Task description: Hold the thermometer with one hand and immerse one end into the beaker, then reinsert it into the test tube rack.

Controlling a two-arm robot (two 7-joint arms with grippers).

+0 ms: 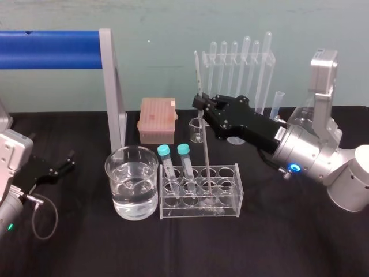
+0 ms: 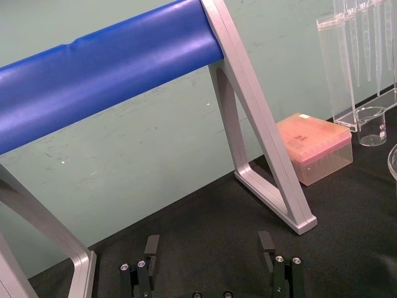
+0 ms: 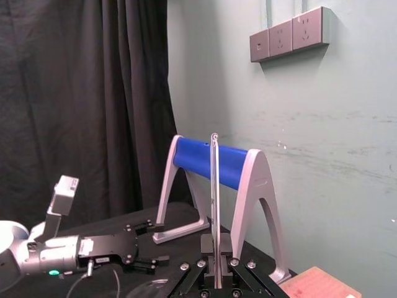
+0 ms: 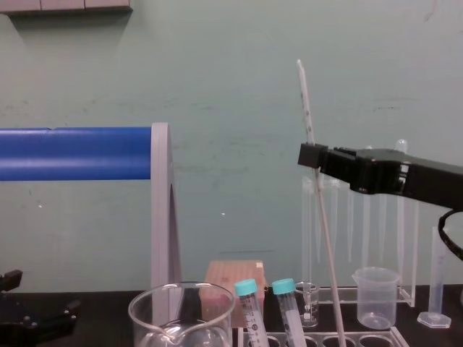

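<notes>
On the bench in the head view, the right hand (image 1: 200,104) was clamped on the thermometer (image 1: 204,151). Its lower end sat in the test tube rack (image 1: 199,214), with two capped tubes (image 1: 168,170) between it and the beaker (image 1: 109,173). In the left wrist view, the left hand (image 2: 209,243) lay idle, fingers apart.

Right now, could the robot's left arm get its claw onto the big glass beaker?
Probably yes. The left gripper lies open at the far left, with only black cloth between it and the beaker. The right gripper, shut on the thermometer, is over the rack.
</notes>
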